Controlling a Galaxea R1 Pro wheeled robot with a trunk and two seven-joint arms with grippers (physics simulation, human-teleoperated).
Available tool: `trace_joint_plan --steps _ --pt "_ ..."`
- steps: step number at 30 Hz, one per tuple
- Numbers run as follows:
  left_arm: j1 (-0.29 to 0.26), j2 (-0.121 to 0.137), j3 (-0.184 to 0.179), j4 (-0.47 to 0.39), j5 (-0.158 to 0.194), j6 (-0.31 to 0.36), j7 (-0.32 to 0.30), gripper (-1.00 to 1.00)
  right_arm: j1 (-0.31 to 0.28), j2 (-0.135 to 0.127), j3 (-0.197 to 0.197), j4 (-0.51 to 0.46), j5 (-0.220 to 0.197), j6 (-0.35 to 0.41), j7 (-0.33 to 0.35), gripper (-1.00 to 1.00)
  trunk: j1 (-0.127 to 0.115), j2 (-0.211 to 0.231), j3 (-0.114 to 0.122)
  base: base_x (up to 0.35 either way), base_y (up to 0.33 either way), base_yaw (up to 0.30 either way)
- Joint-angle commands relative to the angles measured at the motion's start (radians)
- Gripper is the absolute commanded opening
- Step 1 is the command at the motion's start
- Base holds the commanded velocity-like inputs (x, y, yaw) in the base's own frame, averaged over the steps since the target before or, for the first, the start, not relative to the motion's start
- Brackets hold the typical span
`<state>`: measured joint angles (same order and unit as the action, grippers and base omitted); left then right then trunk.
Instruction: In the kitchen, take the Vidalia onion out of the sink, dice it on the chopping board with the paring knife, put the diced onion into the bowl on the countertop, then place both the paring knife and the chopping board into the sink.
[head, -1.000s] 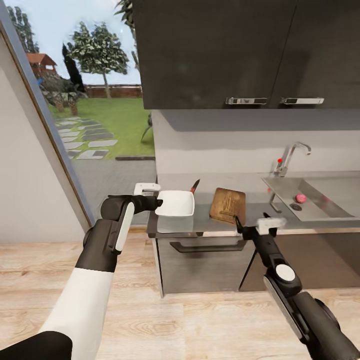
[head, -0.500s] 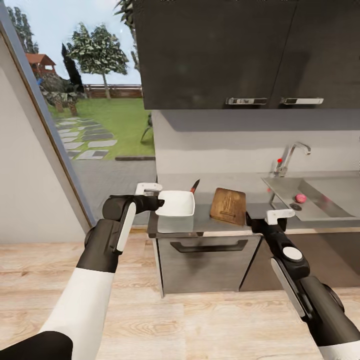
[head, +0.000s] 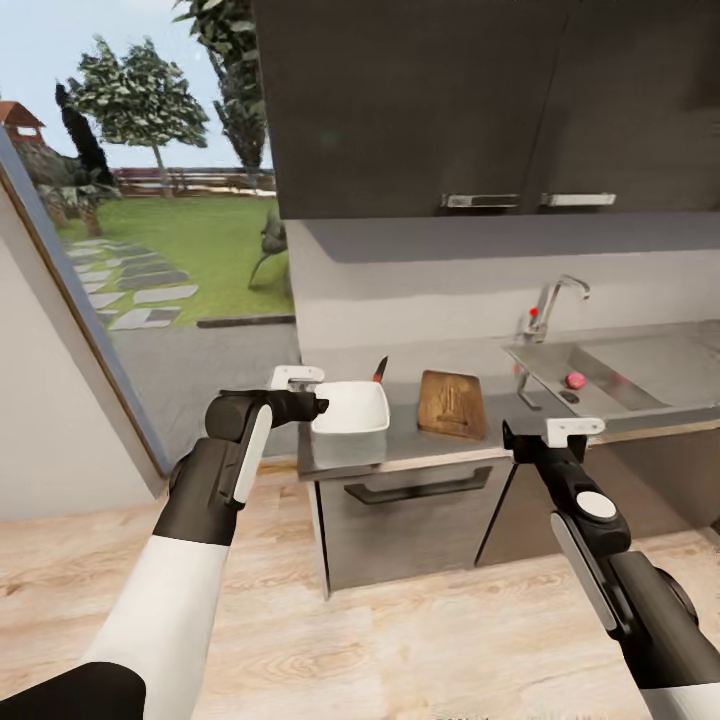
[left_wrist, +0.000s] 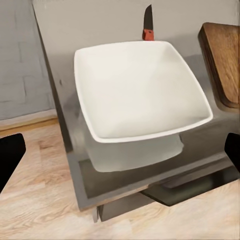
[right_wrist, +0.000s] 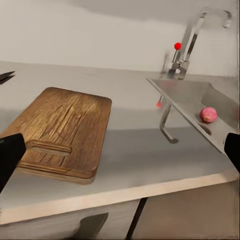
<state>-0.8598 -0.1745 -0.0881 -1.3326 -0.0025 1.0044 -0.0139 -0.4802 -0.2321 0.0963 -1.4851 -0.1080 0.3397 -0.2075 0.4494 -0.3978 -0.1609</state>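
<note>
Since a moment ago my view has swung, so the counter sits further left, and my right arm has shifted right along the counter's front edge, away from the chopping board. At far left, my left claw (head: 318, 404) hangs just off the left end of the countertop (head: 500, 415), fingers spread wide, empty, facing the bowl (head: 350, 408), which holds nothing. Behind the bowl lies the paring knife (head: 379, 369), blade pointing away. Next comes the chopping board (head: 452, 402), bare, long axis running near to far. My right claw (head: 510, 440) hovers open and empty. The onion (head: 575, 380) lies in the sink (head: 640, 372), far-right of that claw, so my right arm is nearer.
</note>
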Motion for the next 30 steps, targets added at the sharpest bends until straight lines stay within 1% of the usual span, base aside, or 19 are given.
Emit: trace_joint_plan --steps 1,20,24,28,30 --pt "-0.001 0.000 0.001 -0.001 -0.001 0.005 -0.001 1.00 -0.001 -0.001 0.004 -0.001 -0.010 0.004 -0.010 1.00 0.001 -0.002 -0.002 0.000 0.322 -0.280" --pt "-0.001 0.000 0.002 -0.018 -0.001 0.005 0.000 1.00 -0.001 -0.001 0.004 -0.001 -0.010 0.004 -0.009 1.00 0.001 -0.002 -0.002 0.000 0.318 -0.242" --pt "-0.001 0.000 0.002 -0.054 -0.001 0.006 -0.001 1.00 -0.001 -0.001 0.006 -0.001 -0.010 0.003 -0.009 1.00 0.001 -0.002 -0.002 0.000 0.156 -0.192" --pt "-0.001 0.000 0.002 -0.070 -0.001 0.007 -0.001 1.00 -0.001 -0.001 0.007 -0.001 -0.011 0.003 -0.009 1.00 0.001 -0.002 -0.002 0.000 0.046 -0.171" --pt "-0.001 0.000 0.002 -0.098 -0.001 0.007 -0.001 1.00 -0.001 0.000 0.008 -0.001 -0.011 0.002 -0.009 1.00 0.001 -0.002 -0.002 0.000 0.009 -0.159"
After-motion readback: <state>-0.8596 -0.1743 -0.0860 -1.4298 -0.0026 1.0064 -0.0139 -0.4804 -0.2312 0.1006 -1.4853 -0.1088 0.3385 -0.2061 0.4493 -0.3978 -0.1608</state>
